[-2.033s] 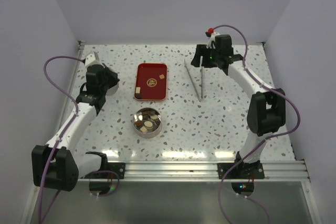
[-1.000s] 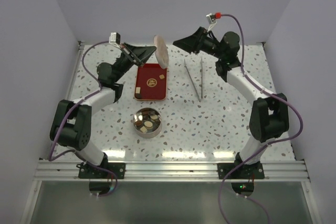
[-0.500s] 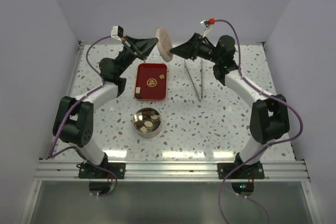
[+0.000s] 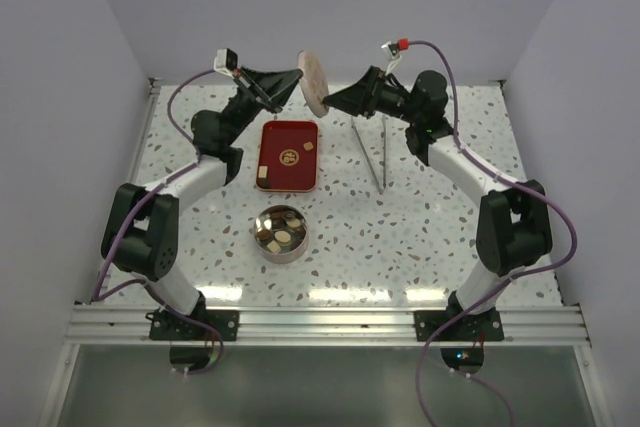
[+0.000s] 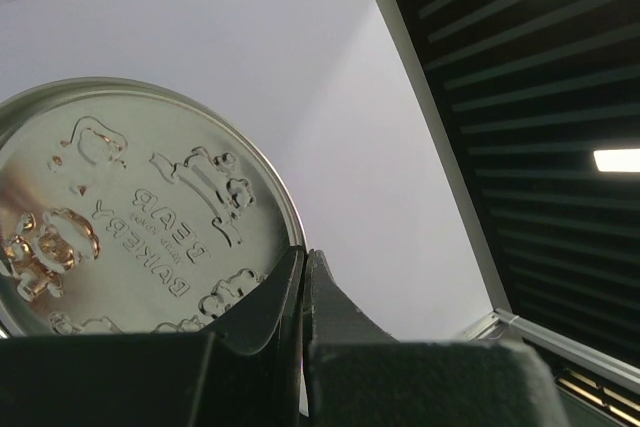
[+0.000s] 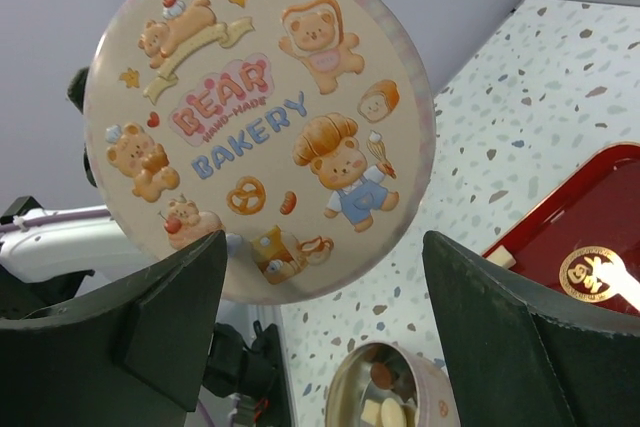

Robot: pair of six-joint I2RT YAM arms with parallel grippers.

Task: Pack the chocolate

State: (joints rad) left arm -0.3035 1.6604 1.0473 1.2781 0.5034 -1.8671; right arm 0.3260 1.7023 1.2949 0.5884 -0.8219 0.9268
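Left gripper (image 4: 298,79) is clamped together on the rim of the round lid (image 6: 260,127), holding it on edge high above the far end of the table (image 4: 400,227). The lid's printed face, pale with cartoon bears and the words "Bear Bakery", is turned toward the right arm. Its bare embossed metal inside faces the left wrist camera. Right gripper (image 4: 326,101) hangs just beside the printed face with its jaws spread wide apart, one finger on each side of the lid's lower edge. Whether they touch it cannot be told.

Most of the chocolate (image 4: 281,232) lies in the open silver tin (image 4: 284,253), which stands near the middle of the table, well below both grippers. It is a heap of small dark brown and pale cream pieces, some round, some squarish. A few more pieces sit on the red tray (image 4: 285,137) behind the tin: a tan one near its right side and a pale one at its near left corner. They are too small to tell a long axis or which way any piece points.

Metal tongs (image 4: 383,157) lie on the table to the right of the tray, their arms splayed toward the back wall.
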